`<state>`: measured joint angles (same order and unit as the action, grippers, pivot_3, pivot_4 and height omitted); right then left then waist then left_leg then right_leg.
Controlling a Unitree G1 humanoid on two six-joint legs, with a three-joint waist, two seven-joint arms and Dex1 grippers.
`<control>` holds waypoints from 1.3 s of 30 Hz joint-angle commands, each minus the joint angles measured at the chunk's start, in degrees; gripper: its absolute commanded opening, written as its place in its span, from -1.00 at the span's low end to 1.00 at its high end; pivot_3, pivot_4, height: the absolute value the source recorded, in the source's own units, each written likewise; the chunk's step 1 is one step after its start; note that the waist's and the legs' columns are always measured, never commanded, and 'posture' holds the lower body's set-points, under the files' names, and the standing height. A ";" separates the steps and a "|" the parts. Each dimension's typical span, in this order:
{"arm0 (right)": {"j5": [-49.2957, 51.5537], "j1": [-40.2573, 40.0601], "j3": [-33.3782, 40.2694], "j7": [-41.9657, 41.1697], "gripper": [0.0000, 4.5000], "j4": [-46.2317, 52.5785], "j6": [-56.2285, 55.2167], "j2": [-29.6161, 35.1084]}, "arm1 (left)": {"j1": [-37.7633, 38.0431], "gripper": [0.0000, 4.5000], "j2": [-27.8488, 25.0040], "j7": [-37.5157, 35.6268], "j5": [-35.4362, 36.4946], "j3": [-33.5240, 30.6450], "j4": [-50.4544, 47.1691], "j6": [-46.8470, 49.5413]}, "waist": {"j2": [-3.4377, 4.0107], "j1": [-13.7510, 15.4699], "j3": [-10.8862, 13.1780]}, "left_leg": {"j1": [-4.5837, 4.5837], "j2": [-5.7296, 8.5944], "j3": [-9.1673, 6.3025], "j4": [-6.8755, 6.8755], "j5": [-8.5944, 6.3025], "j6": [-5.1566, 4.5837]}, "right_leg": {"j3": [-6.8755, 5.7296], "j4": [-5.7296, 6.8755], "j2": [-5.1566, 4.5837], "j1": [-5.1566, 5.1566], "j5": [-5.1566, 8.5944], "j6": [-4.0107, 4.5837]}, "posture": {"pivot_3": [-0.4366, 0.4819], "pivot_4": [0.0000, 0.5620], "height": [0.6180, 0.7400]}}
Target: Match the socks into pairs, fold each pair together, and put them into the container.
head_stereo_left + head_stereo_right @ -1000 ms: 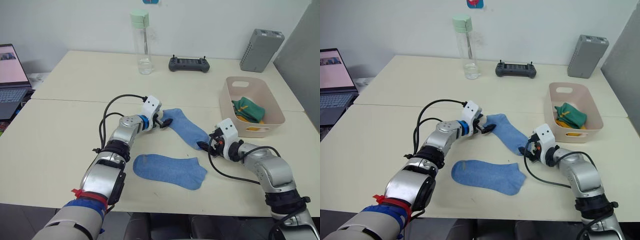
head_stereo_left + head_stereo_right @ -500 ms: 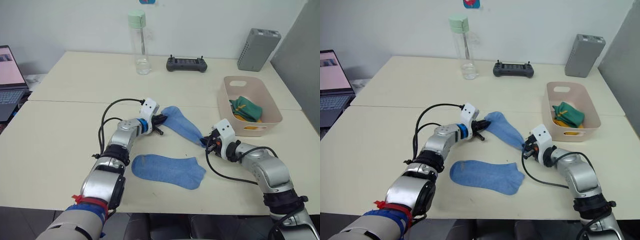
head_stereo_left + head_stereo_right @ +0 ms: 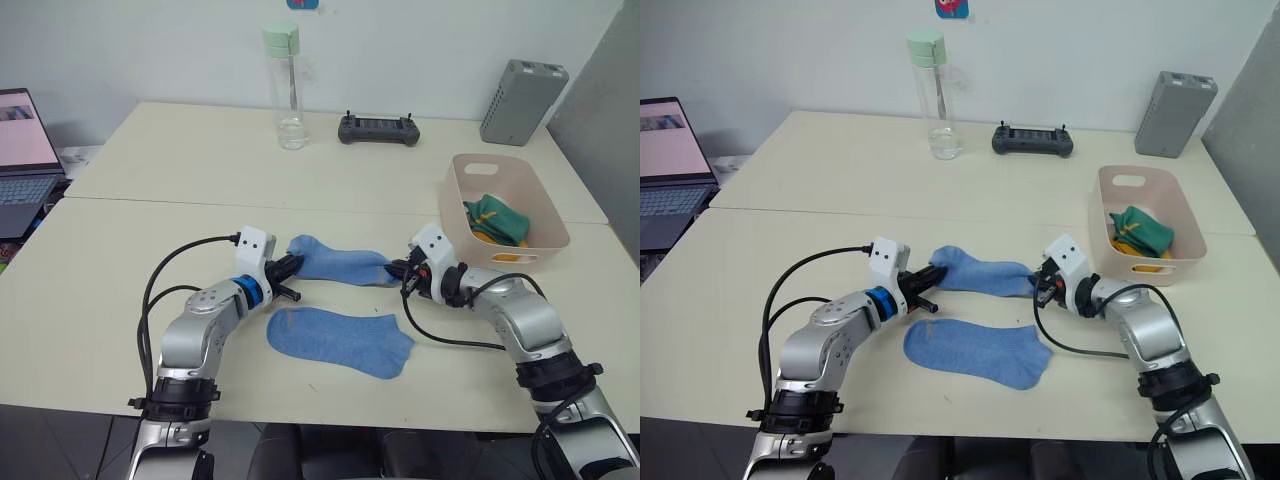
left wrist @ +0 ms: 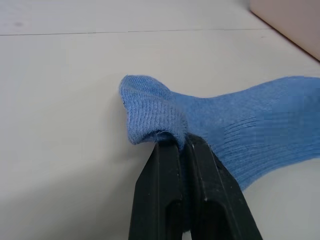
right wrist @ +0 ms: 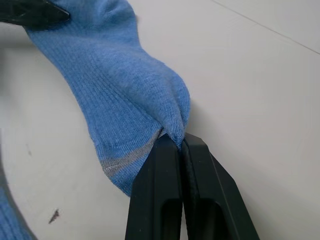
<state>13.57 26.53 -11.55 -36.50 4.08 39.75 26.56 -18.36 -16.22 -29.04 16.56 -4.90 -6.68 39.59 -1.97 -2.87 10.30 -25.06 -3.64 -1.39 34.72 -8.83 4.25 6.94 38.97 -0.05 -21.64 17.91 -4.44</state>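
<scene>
Cream-coloured counter point(image 3: 120, 260) fills the middle of the frame, with a water bottle point(image 3: 283, 85), a black controller point(image 3: 377, 128) and a grey ribbed box point(image 3: 522, 100) along its far edge and a laptop point(image 3: 25, 145) at the left edge.

A second ago the upper blue sock point(image 3: 340, 266) lay slanted across the centre; now it is stretched level between the two arms, drawn lower in the frame to sit just above the lower blue sock point(image 3: 340, 340), which has kept its place flat at lower centre. That reads as lining up the blue pair, so the carried sock can be laid over its mate before folding.

Left claw point(image 3: 285, 277) is clenched on the sock's ribbed cuff; the left wrist view shows its fingers point(image 4: 165, 200) pinched together with cloth bunched between them. Right claw point(image 3: 398, 272) is clenched on the toe end, fabric puckered at its tips.

At the right of the frame, the pink container point(image 3: 455, 205) already holds green and yellow socks point(image 3: 497, 225), so the blue pair seems the last one left.
</scene>
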 commanded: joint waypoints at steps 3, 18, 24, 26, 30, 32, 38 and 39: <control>-2.61 1.37 0.17 -0.69 -0.54 -1.13 -3.89 0.92 | 3.42 -0.65 1.17 4.10 1.68 -0.88 -7.14 1.64 | 0.00 -0.11 0.00 | 0.02 0.00 0.02 0.01 0.00 0.00 | 0.02 -0.01 -0.01 0.00 -0.03 0.01 | -0.05 -0.47 1.00; 6.54 -4.08 10.92 3.37 1.00 5.29 10.05 -2.25 | -5.33 0.99 -19.11 -14.60 3.10 -1.57 11.01 -6.16 | 0.00 0.05 0.00 | 0.08 -0.01 0.05 -0.12 0.00 0.00 | 0.02 -0.01 -0.01 -0.10 0.20 0.35 | -0.05 -0.47 1.00; 4.57 -3.24 7.59 3.88 0.92 3.56 9.85 -2.79 | -15.64 1.00 -16.74 -20.48 -3.17 6.55 28.04 -15.83 | 0.00 -0.09 0.00 | 0.05 0.00 0.11 -0.18 0.00 0.00 | 0.04 -0.03 -0.01 -0.12 0.03 0.15 | -0.05 -0.47 1.00; 4.21 -2.92 6.40 3.42 0.75 3.18 8.88 -2.76 | -17.48 0.82 -16.78 -21.79 -5.98 8.95 32.69 -19.28 | 0.00 -0.26 0.00 | 0.04 -0.01 0.09 -0.30 0.00 0.00 | 0.02 -0.02 0.01 -0.17 0.05 0.20 | -0.05 -0.47 1.00; 3.66 -2.58 5.89 3.00 0.16 2.68 6.97 -2.88 | -18.54 0.35 -17.70 -26.10 -6.62 10.23 34.30 -20.58 | 0.00 -0.56 0.00 | 0.06 -0.04 0.10 -0.57 0.00 0.00 | 0.03 0.00 0.06 -0.27 0.06 0.33 | -0.05 -0.47 1.00; 3.37 -2.61 5.51 2.22 -0.13 2.38 6.00 -2.65 | -18.75 0.08 -17.94 -26.95 -6.53 9.90 33.91 -20.07 | 0.00 -0.54 0.00 | 0.05 -0.04 0.10 -0.69 0.00 0.00 | 0.02 0.01 0.06 -0.35 0.06 0.36 | -0.05 -0.47 1.00; 3.25 -1.21 5.19 1.38 -1.00 0.69 4.05 -3.02 | -18.41 -0.70 -17.61 -26.88 -5.54 8.78 30.87 -16.11 | 0.00 -0.44 0.00 | 0.02 -0.04 0.10 -0.69 0.00 0.00 | 0.00 0.01 0.05 -0.36 0.07 0.34 | -0.05 -0.47 1.00; 2.91 -0.43 5.35 1.68 -1.00 -0.09 3.30 -3.18 | -17.94 -0.86 -17.41 -26.43 -4.76 8.41 29.03 -13.55 | 0.00 -0.45 0.00 | 0.02 -0.04 0.09 -0.69 0.00 0.00 | 0.00 0.02 0.05 -0.36 0.08 0.32 | -0.05 -0.47 1.00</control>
<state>16.84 24.20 -6.83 -34.83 3.85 44.77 23.55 -36.41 -33.62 -55.67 10.43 4.57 26.21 23.20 -1.97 -3.32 10.30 -25.04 -3.68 -1.30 34.04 -8.82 4.24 6.94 39.00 0.00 -22.00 18.00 -4.12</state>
